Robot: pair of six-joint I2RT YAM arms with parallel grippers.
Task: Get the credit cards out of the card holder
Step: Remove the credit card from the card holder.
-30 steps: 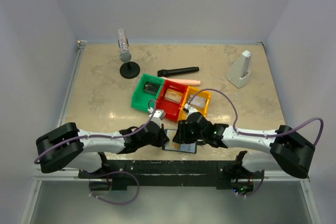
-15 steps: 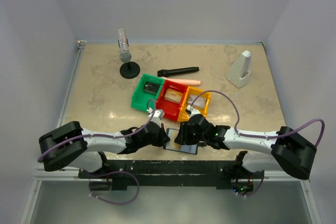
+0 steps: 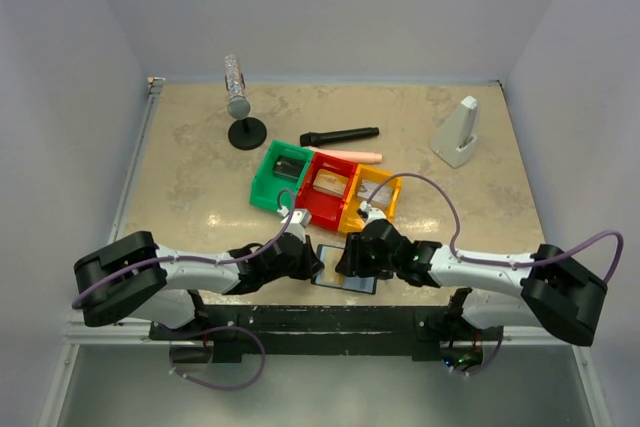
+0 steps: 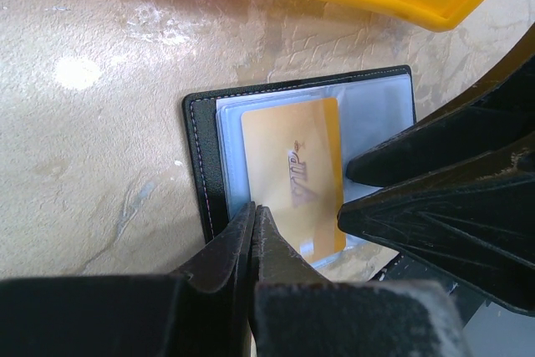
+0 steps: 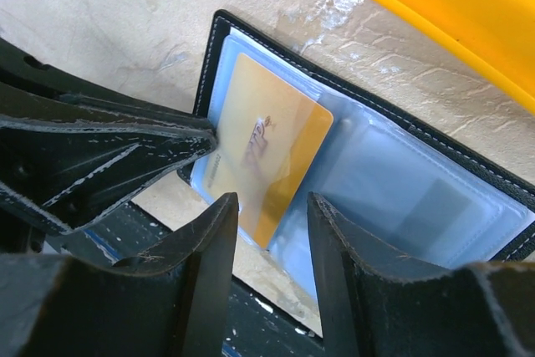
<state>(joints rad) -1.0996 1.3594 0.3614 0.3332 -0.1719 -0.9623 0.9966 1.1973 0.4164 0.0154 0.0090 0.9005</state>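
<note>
**Gold card lies straight ahead of the right pincer**

The card holder (image 3: 343,281) lies open between both pincers. The left pincer (image 4: 253,211) is clenched, its tip pressing the holder's edge just beside the gold card (image 4: 292,173). The right pincer (image 5: 272,202) is half released and grasps nothing. It hovers over the card's near end, and the card's long axis runs away from it. Since a second ago the right arm has edged slightly sideways, while the holder has stayed put.

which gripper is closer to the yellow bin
Right. The right gripper is over the card holder, close beside the yellow bin; the left gripper is shut at the holder's left edge, farther from the bin.
</note>
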